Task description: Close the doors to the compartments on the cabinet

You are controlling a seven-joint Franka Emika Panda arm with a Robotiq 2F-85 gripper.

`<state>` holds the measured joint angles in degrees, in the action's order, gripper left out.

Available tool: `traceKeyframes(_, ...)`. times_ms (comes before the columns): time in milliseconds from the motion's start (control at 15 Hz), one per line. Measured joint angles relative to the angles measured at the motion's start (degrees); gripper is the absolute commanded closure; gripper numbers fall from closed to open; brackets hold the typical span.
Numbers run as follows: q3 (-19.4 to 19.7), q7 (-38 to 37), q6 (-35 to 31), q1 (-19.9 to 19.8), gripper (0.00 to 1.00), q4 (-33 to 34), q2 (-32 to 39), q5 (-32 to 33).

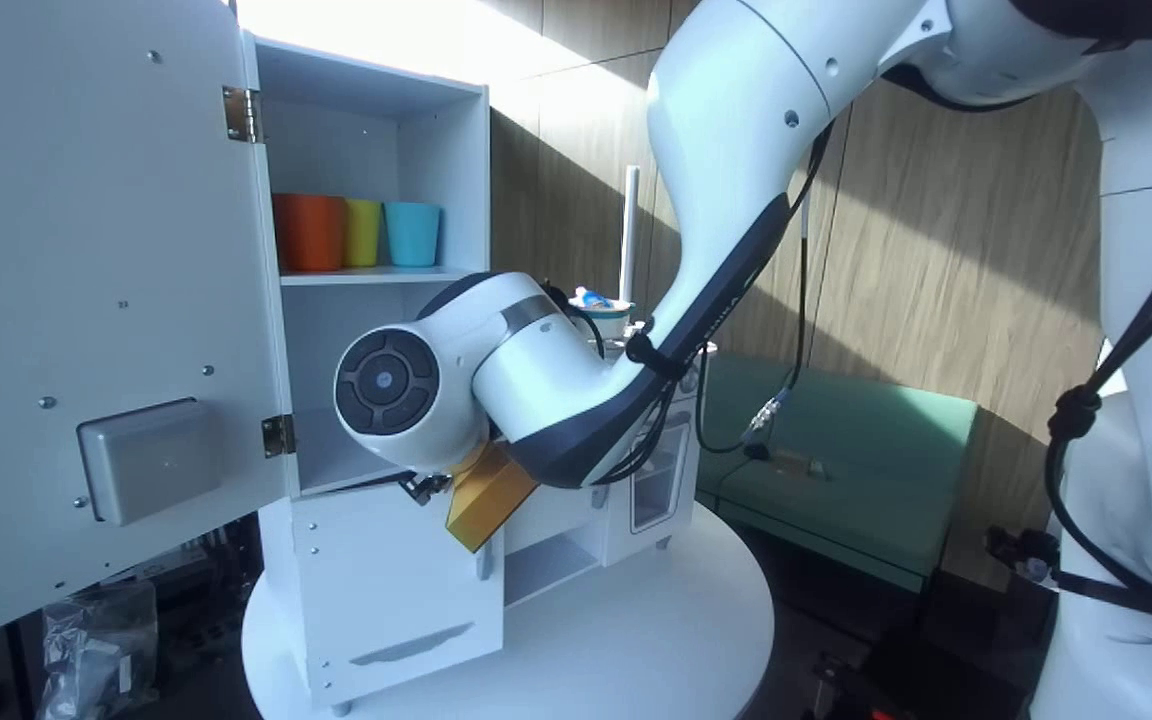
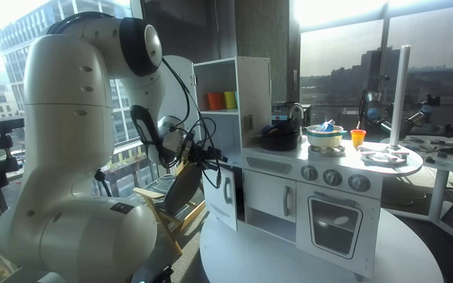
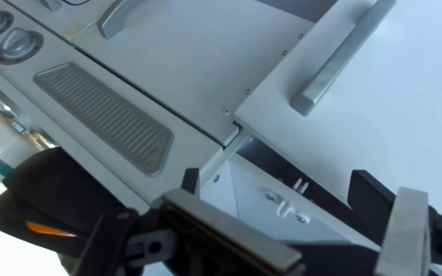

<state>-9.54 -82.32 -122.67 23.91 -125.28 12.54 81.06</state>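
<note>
Near the ajar lower door (image 3: 397,115), gripper (image 3: 278,186) hangs, fingers spread; tall door (image 1: 86,250) stands wide; orange, yellow, blue cups (image 1: 363,233) fill upper compartment (image 1: 441,150); black pan (image 2: 279,142) near pot (image 2: 323,139).

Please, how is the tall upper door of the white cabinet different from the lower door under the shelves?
The tall upper door stands wide open; the lower door is only ajar. The upper door is taller than the lower door. The upper door shows a grey rectangular insert, the lower door a curved grey handle. Both are white panels.
</note>
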Motion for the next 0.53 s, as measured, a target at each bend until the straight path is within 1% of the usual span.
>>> traceKeyframes(133,-1.4,-4.0,1.7,-0.3,0.0,0.2,-1.0,2.5)
traceKeyframes(267,-3.2,-7.7,1.7,-0.8,0.0,0.5,-2.3,2.3)
traceKeyframes(400,-4.8,-10.1,-0.3,-1.3,0.0,0.8,-4.2,0.3)
traceKeyframes(533,-6.1,-10.4,-4.2,-1.8,0.0,0.8,-7.0,-2.9)
